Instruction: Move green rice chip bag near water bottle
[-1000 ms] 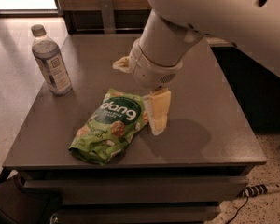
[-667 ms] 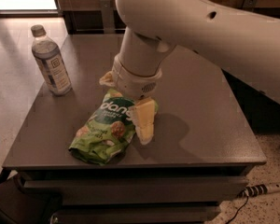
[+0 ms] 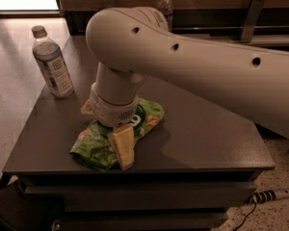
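Grey table [image 3: 207, 143] holds the green rice chip bag [image 3: 91, 150] at lower left of centre, flat beneath the gripper [image 3: 106, 129]; whether it is clamped cannot be told. The water bottle [image 3: 165, 4] stands at upper left. The bag is probably light, soft and slippery, best pinched mid-bag.

Cream-white arm [image 3: 197, 61], smooth rounded shell, three small dark holes along casing. Cylindrical wrist [image 3: 113, 88], ringed collar, fine perforated vent patch. At arm's low end, gripper [image 3: 105, 129], down at table [image 3: 207, 143]; pale yellow wedge fingers [image 3: 122, 148] spread apart.
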Motion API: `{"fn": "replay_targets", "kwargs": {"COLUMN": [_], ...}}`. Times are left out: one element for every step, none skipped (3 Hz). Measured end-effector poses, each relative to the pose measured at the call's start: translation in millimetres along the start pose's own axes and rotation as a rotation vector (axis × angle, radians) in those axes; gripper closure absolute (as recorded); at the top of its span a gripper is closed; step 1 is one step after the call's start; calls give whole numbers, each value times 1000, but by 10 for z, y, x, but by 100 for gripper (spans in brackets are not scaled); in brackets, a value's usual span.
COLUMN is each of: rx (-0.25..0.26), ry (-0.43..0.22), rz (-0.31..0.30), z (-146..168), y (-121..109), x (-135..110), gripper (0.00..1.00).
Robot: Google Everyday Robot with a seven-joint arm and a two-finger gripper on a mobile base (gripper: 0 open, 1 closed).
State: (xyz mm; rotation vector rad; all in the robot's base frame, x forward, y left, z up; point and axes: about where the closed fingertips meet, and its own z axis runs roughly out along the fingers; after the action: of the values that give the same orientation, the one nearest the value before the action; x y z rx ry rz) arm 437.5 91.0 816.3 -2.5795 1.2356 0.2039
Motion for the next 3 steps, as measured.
{"fn": "replay_targets", "kwargs": {"rx": [56, 56, 56], "ry": [-16, -15, -15], "rz": [-5, -5, -5], "z": [65, 31, -8], "y": [-137, -143, -151], "x": [-58, -67, -77], "gripper": [35, 59, 80]}}
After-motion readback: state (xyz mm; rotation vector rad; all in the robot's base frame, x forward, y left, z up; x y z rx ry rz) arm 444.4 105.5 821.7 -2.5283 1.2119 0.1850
